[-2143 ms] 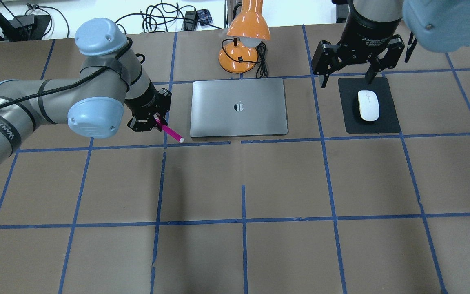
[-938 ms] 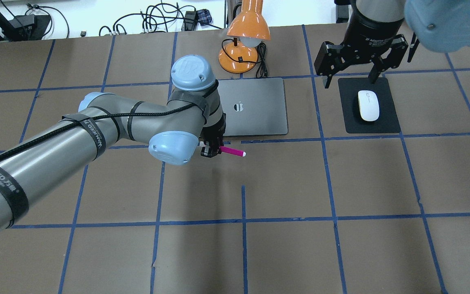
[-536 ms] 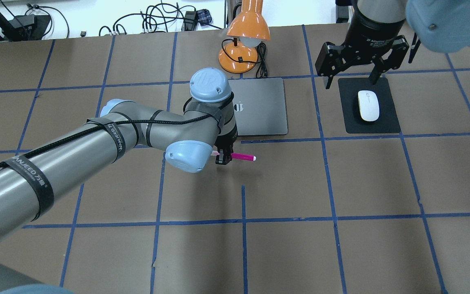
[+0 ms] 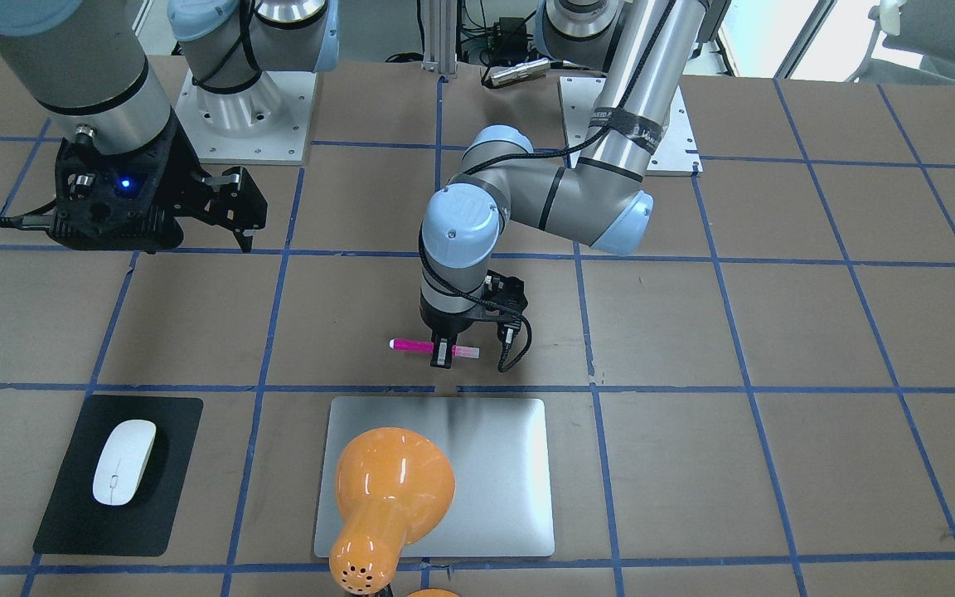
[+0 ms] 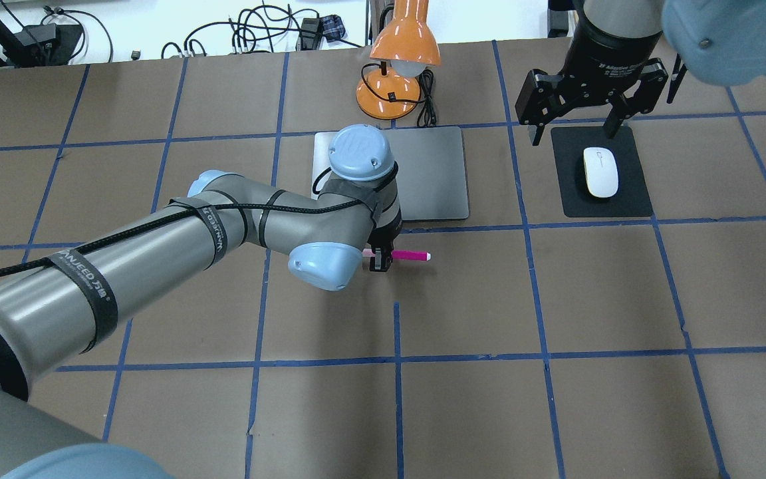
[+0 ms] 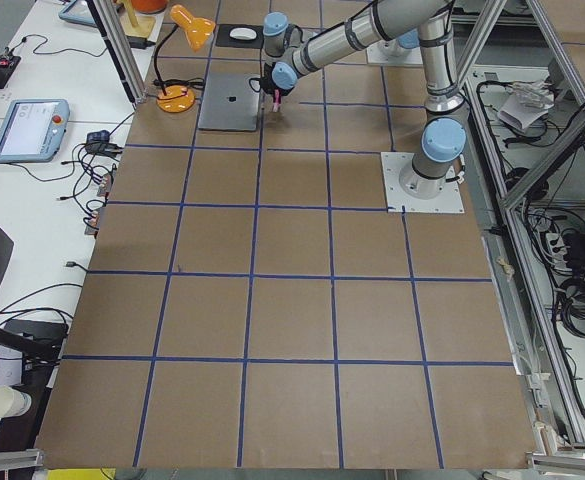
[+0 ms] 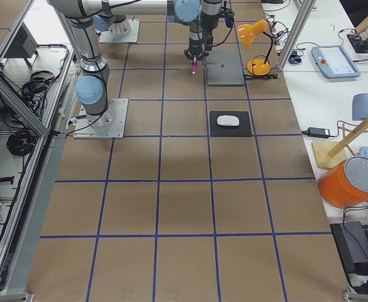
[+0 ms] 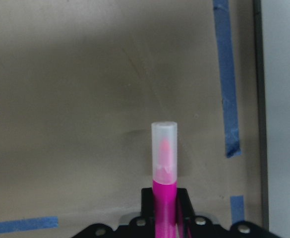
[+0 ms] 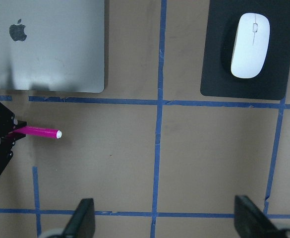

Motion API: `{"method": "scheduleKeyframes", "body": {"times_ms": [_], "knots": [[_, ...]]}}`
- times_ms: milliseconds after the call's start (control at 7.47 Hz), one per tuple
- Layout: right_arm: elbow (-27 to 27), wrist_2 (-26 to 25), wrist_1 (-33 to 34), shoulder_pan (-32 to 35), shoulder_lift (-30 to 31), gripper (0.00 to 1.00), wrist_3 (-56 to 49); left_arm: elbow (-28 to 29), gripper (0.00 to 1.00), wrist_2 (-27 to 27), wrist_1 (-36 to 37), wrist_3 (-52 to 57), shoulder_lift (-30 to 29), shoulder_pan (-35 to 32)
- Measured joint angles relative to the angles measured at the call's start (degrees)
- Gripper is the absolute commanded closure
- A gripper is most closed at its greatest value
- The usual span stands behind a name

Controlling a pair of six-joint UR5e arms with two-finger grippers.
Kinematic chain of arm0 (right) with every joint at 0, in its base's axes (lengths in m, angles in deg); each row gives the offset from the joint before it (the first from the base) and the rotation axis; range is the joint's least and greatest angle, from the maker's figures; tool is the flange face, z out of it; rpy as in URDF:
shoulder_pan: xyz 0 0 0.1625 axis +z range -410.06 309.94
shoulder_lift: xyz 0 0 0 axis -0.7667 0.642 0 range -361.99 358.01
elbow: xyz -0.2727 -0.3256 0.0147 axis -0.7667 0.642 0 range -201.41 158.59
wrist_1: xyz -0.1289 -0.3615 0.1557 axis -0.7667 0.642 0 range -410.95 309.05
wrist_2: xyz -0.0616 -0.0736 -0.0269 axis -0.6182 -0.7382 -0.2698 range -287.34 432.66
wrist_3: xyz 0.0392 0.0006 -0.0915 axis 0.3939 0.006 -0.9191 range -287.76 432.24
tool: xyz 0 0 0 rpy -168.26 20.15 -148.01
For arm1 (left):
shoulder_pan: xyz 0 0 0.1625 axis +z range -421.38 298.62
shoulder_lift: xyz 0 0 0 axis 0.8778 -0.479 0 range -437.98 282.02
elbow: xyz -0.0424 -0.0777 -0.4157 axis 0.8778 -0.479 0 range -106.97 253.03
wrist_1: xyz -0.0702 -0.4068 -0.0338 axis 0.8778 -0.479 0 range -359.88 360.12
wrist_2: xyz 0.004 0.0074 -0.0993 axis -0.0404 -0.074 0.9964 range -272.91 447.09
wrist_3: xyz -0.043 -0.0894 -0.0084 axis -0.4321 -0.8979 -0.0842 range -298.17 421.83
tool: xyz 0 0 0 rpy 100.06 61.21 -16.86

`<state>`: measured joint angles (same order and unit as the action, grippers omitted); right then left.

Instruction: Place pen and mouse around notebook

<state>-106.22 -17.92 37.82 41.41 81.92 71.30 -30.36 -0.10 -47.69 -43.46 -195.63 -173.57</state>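
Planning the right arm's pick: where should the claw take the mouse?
Probably across its narrow middle, from straight above. The mouse lies flat on the black mat, low and domed, long axis pointing away from the robot, so its long sides suit the open right claw.

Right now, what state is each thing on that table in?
Pen, gripped level by the left fingers, near the notebook but not touching it.
Left fingers, shut on the pen.
Right fingers, open, empty, raised off the table.
Mouse, resting on the black mat, untouched.
Notebook, lid shut, lying flat.
Lamp, upright; lit or not, cannot tell.
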Motion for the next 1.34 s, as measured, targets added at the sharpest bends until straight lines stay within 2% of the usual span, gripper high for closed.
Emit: {"method": "scheduleKeyframes", "body": {"times_ms": [134, 402, 536, 938, 1339], "knots": [[0.0, 0.1, 0.0, 0.0, 0.0, 0.00, 0.0, 0.0, 0.04, 0.0, 0.0, 0.3, 0.0, -0.1], [0.0, 0.1, -0.1, 0.0, 0.0, 0.00, 0.0, 0.1, 0.03, 0.1, 0.0, 4.5, 0.3, -0.1], [-0.1, 0.1, 0.0, 0.0, 0.0, 0.00, 0.0, 0.2, 0.02, 0.0, -0.3, 10.5, 1.0, 0.2], [-0.1, 0.3, -0.1, 0.0, 0.0, 0.00, 0.1, 0.4, 0.01, 2.0, -2.0, 39.2, 4.3, 5.0], [-0.1, 0.1, 0.0, 0.1, 0.0, 0.00, 0.1, 3.4, 0.00, 3.4, -12.4, 66.7, 9.6, 11.8]]}}
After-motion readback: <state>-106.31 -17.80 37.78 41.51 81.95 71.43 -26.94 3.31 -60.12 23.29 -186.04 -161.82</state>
